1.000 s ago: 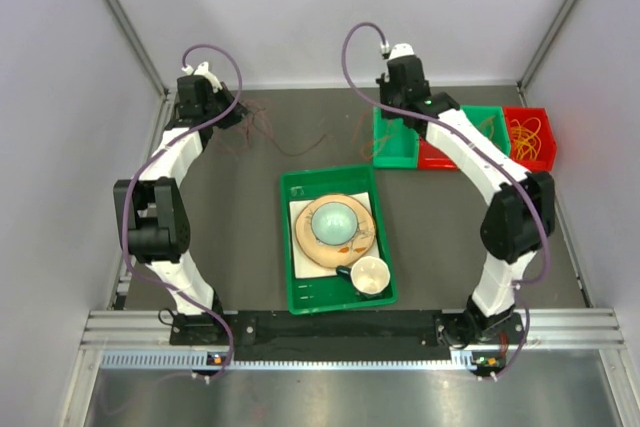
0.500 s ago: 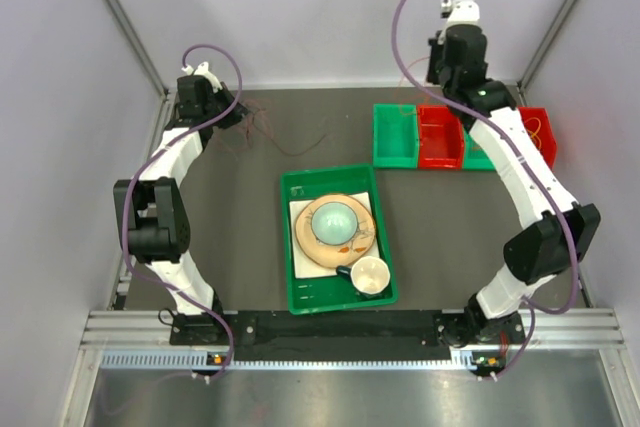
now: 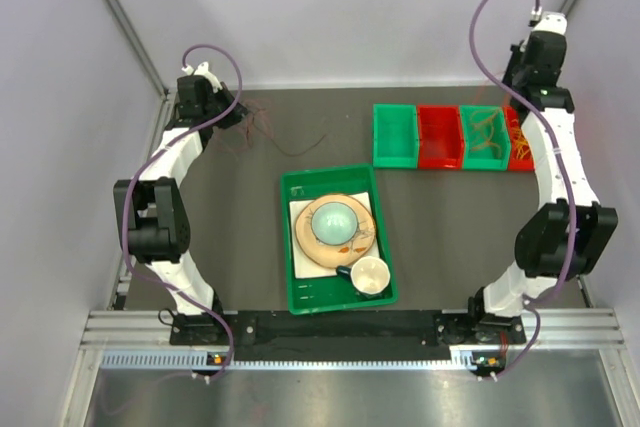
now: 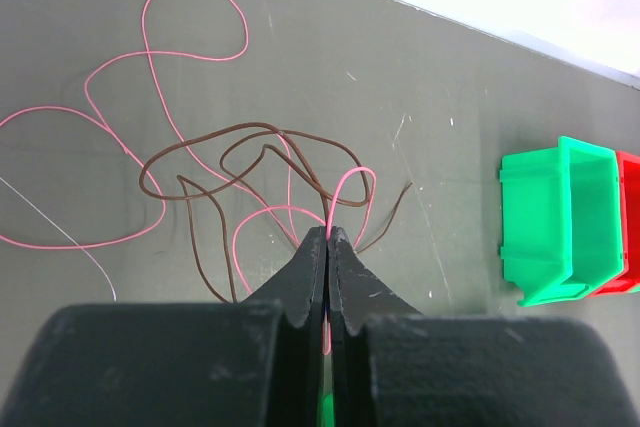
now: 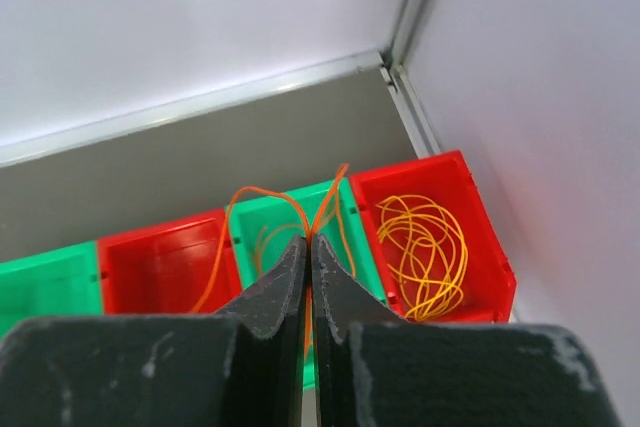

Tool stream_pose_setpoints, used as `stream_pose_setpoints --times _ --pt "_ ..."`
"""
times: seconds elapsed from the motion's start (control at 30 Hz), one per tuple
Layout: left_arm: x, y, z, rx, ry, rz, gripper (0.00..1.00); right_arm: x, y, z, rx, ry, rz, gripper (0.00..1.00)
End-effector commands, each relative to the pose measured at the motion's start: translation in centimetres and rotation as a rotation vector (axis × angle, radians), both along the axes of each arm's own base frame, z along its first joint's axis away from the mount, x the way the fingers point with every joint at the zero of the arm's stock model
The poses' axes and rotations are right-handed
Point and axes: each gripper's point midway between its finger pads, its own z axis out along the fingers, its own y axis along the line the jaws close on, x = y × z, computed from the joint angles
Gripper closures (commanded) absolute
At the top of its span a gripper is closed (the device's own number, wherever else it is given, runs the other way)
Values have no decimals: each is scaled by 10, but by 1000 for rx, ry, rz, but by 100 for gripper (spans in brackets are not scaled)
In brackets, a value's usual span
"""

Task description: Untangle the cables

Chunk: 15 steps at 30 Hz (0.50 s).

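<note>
The left pincer point(image 4: 328, 235) pinches a pink cable point(image 4: 357, 170) lying on the worktop point(image 4: 450, 97), and the right pincer point(image 5: 308, 242) pinches an orange cable point(image 5: 265, 190) above the bins point(image 5: 150, 267).

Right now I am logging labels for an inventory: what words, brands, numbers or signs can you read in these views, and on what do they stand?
None: no readable text in any view.
The row of bins and the green tray show plain surfaces, no lettering.
Tiny coloured specks on the near rail are too small to tell whether they are signs.
</note>
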Motion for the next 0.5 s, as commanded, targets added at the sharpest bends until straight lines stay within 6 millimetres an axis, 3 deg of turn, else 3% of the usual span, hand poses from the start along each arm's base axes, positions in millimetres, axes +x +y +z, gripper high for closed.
stream_pose_setpoints --times 0.0,0.17,0.47 --pt "6 2 19 9 -60 4 100 14 -17 -32 69 29 5 100" --pt "6 4 20 19 -59 7 100 27 -29 -89 129 116 -13 100" --pt "5 4 19 27 -53 9 100 35 -30 -131 165 192 -28 100"
